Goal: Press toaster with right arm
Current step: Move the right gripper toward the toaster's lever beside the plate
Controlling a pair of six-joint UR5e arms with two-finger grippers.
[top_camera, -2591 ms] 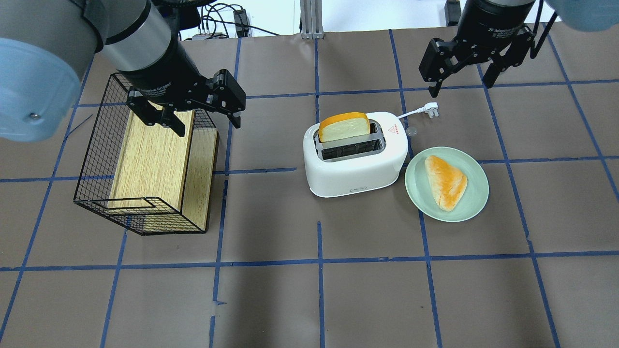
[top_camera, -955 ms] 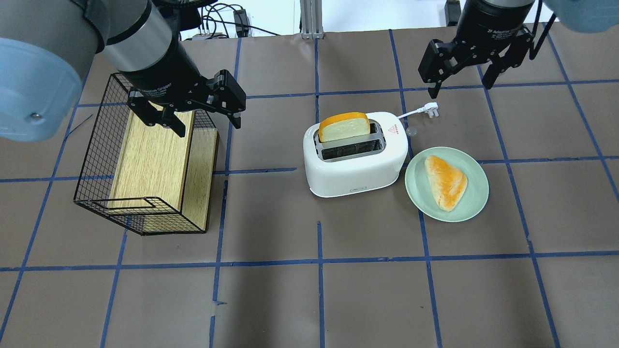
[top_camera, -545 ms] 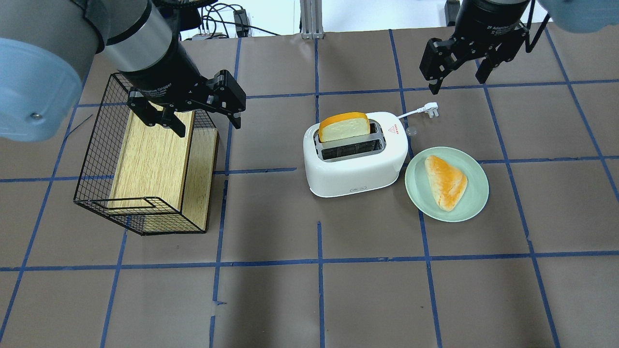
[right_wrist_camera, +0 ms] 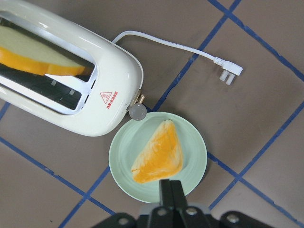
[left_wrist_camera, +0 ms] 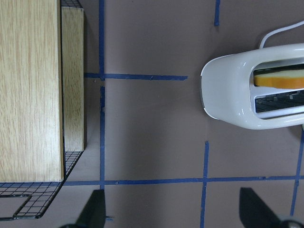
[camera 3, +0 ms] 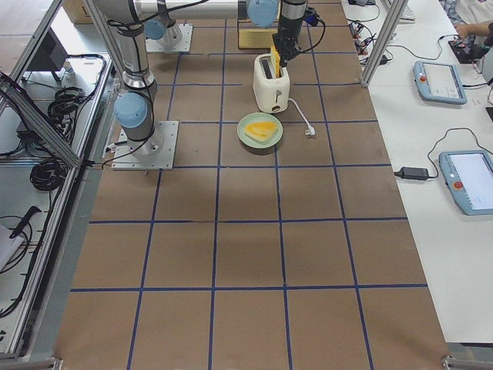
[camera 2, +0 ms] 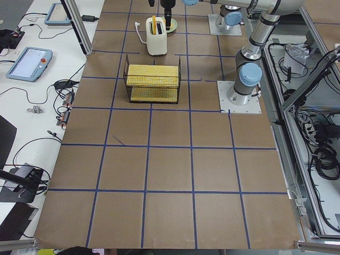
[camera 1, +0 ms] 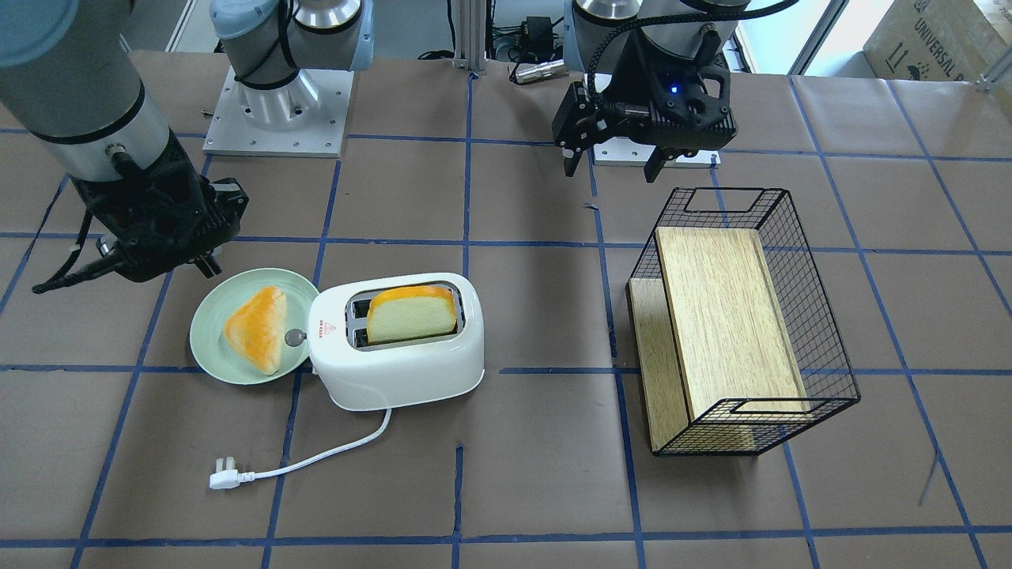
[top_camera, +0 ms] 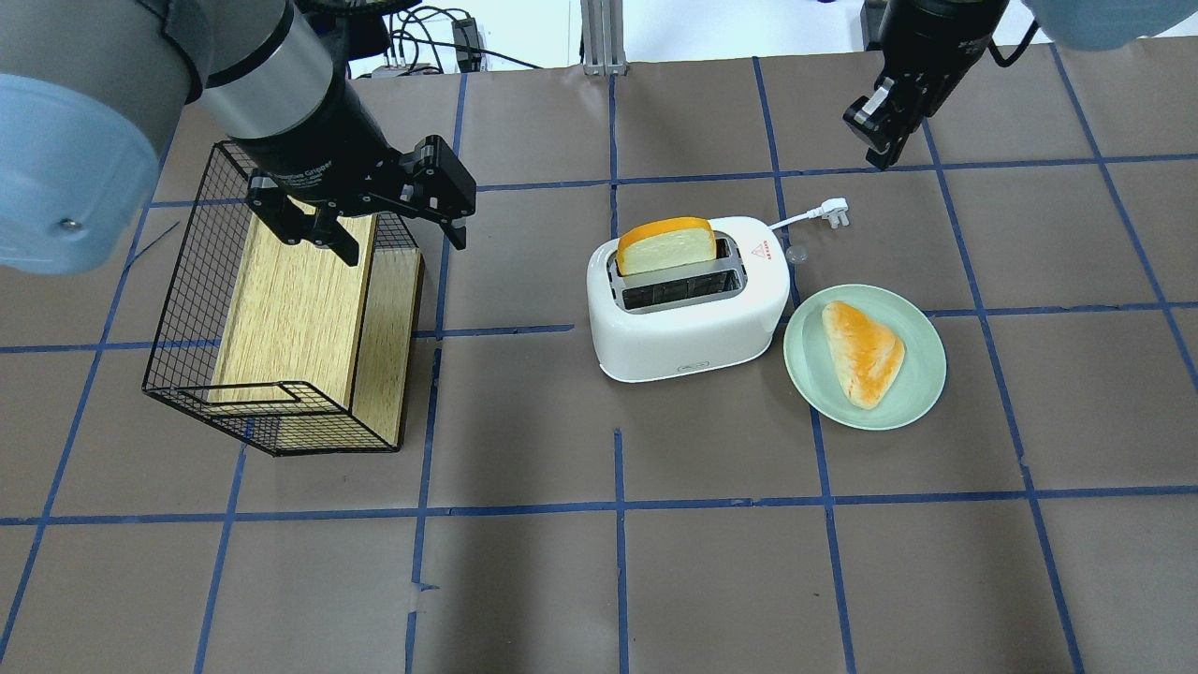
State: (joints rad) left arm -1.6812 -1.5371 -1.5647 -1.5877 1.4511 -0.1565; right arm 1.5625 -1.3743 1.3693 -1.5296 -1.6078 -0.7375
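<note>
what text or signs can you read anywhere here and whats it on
"UNIVERSAL", cut off after that: on the brown cardboard box in the top right corner of the front-facing view.
"Adaptive Gripper": on the black body of the left gripper.
Red warning triangle: on the white rounded toaster; the red print under it is too small to read.
Small label low on the toaster's side: too small to read.

Red warning triangle (top_camera: pixel 763 246), lettering beneath too small to read, at 3 o'clock end of toaster (top_camera: pixel 688 342) top; "Adaptive Gripper" on left gripper (top_camera: pixel 404 245) body; "UNIVERSAL" on cardboard box (camera 1: pixel 929 32), 1 o'clock, front-facing view.
</note>
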